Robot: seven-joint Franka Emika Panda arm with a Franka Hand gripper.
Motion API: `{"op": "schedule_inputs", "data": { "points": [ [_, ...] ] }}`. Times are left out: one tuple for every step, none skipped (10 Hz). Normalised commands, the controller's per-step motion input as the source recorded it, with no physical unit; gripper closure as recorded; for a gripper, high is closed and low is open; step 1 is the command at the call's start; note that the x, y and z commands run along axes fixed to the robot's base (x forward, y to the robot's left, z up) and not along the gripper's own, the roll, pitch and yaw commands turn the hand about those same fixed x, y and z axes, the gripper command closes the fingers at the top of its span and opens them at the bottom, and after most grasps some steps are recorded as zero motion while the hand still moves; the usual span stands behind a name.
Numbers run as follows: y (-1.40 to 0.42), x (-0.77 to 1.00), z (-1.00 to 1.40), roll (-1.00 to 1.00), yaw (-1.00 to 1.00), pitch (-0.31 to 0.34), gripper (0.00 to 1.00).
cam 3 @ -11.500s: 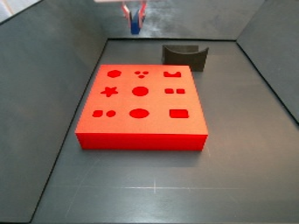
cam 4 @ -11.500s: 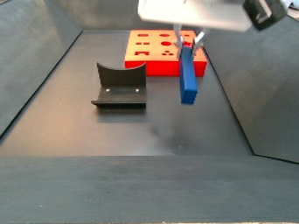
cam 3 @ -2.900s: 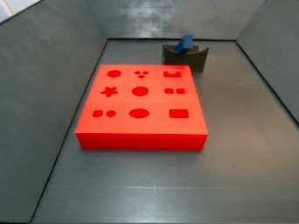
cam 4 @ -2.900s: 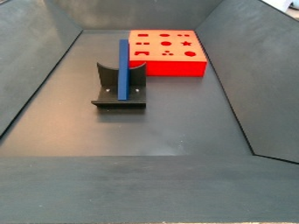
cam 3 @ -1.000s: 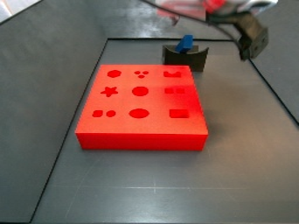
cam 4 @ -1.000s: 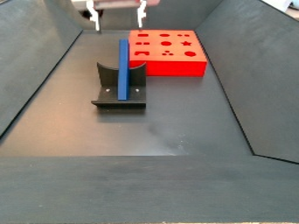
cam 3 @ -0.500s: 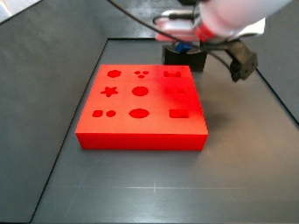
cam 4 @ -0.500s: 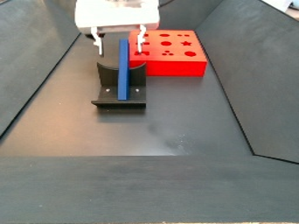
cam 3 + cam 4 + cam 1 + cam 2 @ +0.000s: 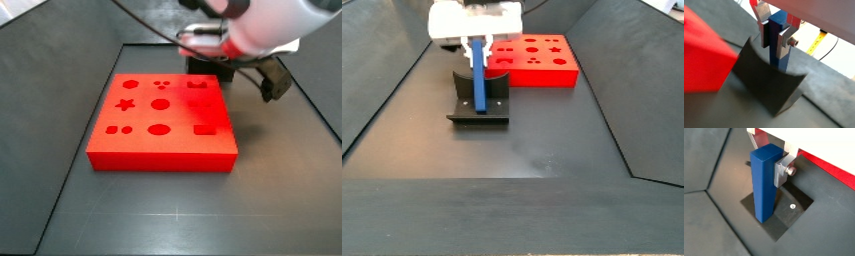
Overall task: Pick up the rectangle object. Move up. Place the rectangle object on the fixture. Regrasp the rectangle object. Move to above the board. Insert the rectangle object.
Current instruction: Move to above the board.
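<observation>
I see the rectangle object (image 9: 478, 82) standing upright on the fixture (image 9: 480, 103), its lower end on the base plate against the dark upright in a wrist view (image 9: 765, 183). The claw (image 9: 477, 46) is down over it with its silver fingers (image 9: 785, 39) clamped on the block's upper part, one plate on each side; the block's top pokes out above them in a wrist view (image 9: 777, 37).

The fixture sits on the dark grey floor (image 9: 543, 140) of a walled grey bin, near the far edge, with the board (image 9: 531, 59) just beside it towards the near side. In a side view the board (image 9: 162, 113) fills the middle of the floor, and the arm's white body hides the block and most of the fixture, so I cannot make out the grip there. The wrist views cut off the fingers' upper parts.
</observation>
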Motion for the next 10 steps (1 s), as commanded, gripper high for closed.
{"op": "schedule_inputs", "data": {
  "points": [
    [-0.03, 0.09, 1.0, 0.15, -0.09, 0.075, 1.0],
    [-0.03, 0.08, 1.0, 0.12, -0.06, 0.085, 1.0],
    [-0.03, 0.08, 1.0, 0.08, -0.03, 0.097, 1.0],
    [-0.03, 0.08, 1.0, 0.06, -0.01, 0.108, 1.0],
    [-0.03, 0.08, 1.0, 0.04, 0.01, 0.121, 1.0],
    [-0.03, 0.08, 1.0, 0.02, 0.03, 0.13, 1.0],
    [-0.03, 0.08, 1.0, 0.0, 0.06, 0.142, 1.0],
    [-0.04, 0.08, 1.0, -0.01, 0.08, 0.149, 1.0],
    [-0.04, 0.08, 1.0, -0.02, 0.09, 0.151, 1.0],
    [-0.04, 0.08, 1.0, -0.03, 0.11, 0.147, 1.0]
  ]
}}
